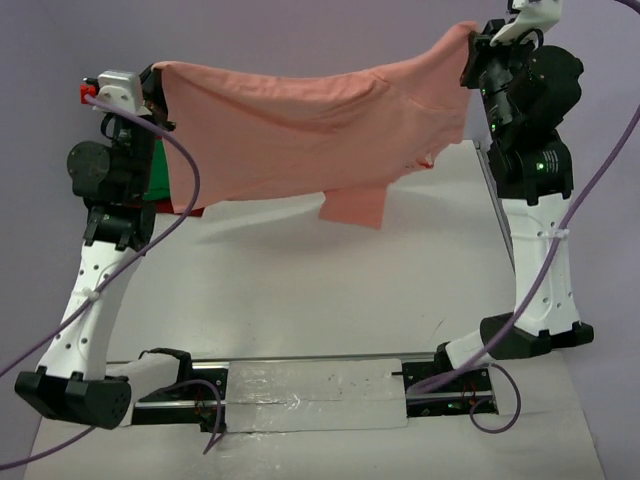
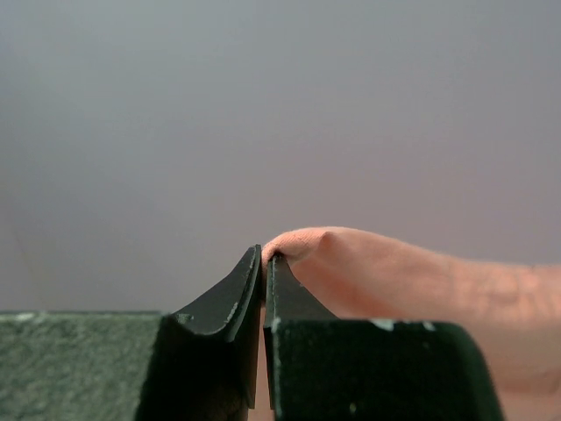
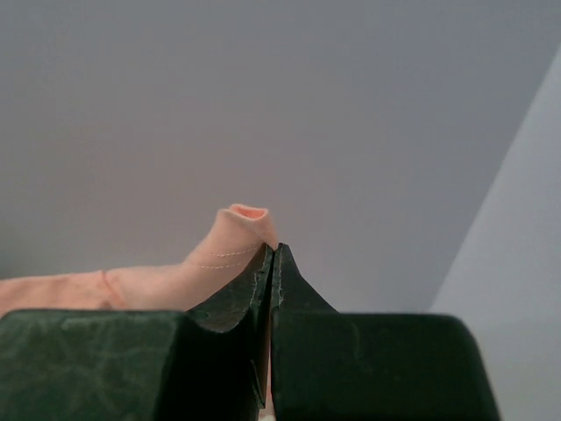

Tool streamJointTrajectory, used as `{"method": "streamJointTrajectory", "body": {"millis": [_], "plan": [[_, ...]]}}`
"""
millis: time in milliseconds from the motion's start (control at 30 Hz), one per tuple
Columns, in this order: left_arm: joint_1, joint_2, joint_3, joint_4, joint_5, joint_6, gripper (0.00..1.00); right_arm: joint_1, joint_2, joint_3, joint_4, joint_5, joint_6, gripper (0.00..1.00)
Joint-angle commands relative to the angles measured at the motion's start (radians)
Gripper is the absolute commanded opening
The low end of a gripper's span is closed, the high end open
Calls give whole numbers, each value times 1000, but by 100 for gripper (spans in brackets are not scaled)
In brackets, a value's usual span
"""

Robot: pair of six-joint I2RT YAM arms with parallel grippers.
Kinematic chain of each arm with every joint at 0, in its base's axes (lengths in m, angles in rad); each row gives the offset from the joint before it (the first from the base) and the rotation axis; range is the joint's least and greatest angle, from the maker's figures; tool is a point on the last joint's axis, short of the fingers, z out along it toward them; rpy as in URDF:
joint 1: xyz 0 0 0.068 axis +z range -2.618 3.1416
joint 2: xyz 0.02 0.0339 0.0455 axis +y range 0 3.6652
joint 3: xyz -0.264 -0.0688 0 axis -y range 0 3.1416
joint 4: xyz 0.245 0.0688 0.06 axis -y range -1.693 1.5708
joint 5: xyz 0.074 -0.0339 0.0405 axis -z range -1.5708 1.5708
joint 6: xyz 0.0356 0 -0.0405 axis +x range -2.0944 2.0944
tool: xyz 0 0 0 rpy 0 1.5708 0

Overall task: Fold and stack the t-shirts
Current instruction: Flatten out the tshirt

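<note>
salmon-pink t-shirt [image 1: 300,140] hung stretched above the table [image 1: 300,300], left gripper [image 2: 265,260] pinched shut on its corner at 9 o'clock, right gripper [image 3: 272,254] clamped on another at 2 o'clock; lowering both evenly, cloth taut, should lay it flat.

- Right gripper [image 3: 272,250]: dark jaws pressed together, pinching cloth between the tips.
- Salmon-pink t-shirt [image 3: 230,241]: a rolled edge pokes up just above the fingertips; the rest trails left, with a pale stitch line visible.
- Backdrop [image 3: 263,96]: plain grey-lilac, paler at the right.
</note>
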Motion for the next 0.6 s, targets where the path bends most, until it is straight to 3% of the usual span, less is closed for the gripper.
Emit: {"method": "streamJointTrajectory", "body": {"millis": [0,133,300,567], "plan": [[-1,-47,28,-89,-45,48,0,120,21,65,-64,44,-2,0],[-1,-58,40,-138,-66,33,0,148,88,178,-110,75,-5,0],[-14,-22,72,-156,-63,-30,0,111,52,134,-94,58,-7,0],[-332,76,115,-69,-273,139,0,-79,-20,41,-96,-40,-1,0]]}}
